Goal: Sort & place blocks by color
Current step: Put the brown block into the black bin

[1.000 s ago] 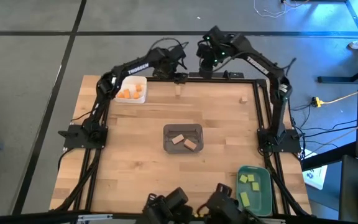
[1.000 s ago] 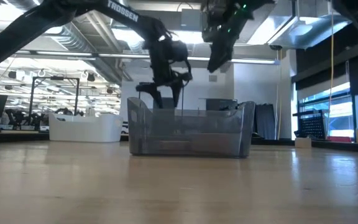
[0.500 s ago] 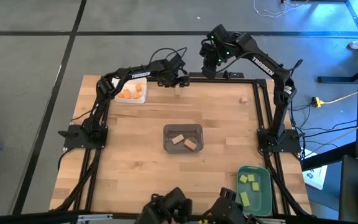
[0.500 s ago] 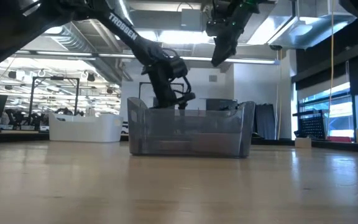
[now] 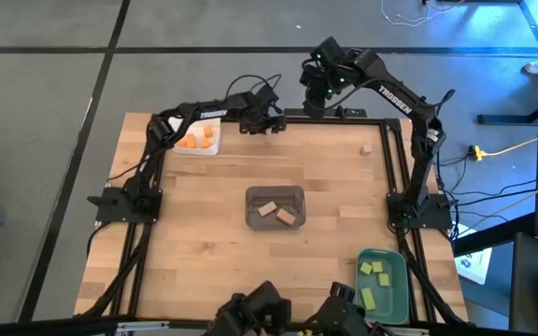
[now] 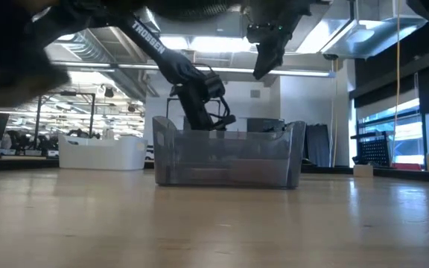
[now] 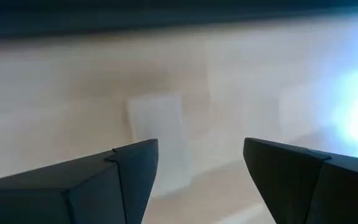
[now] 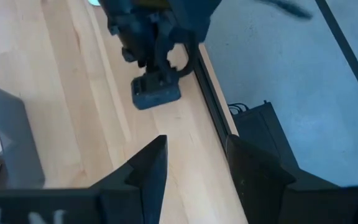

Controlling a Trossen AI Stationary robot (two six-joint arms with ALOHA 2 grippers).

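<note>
My left gripper (image 5: 271, 129) is at the table's far edge, open and low over a pale tan block (image 7: 157, 127). In the left wrist view that block lies flat on the wood just beyond the spread fingers (image 7: 201, 149), nearer one of them, and is untouched. My right gripper (image 5: 314, 101) hangs open, high over the far edge; its wrist view (image 8: 194, 146) looks down on the left gripper (image 8: 157, 87). A second tan block (image 5: 366, 147) lies near the far right corner. Two tan blocks rest in the grey tray (image 5: 276, 207).
The white tray (image 5: 197, 138) at the far left holds orange blocks. A teal tray (image 5: 381, 280) at the near right holds yellow-green blocks. A black frame rail (image 5: 344, 116) runs along the table's far edge, close behind both grippers. Bare wood surrounds the grey tray.
My left gripper has moved right along the far edge and come down toward the tan block, so that it now covers the block in the high view. My right gripper has shifted slightly right and then held still. No block has moved.
</note>
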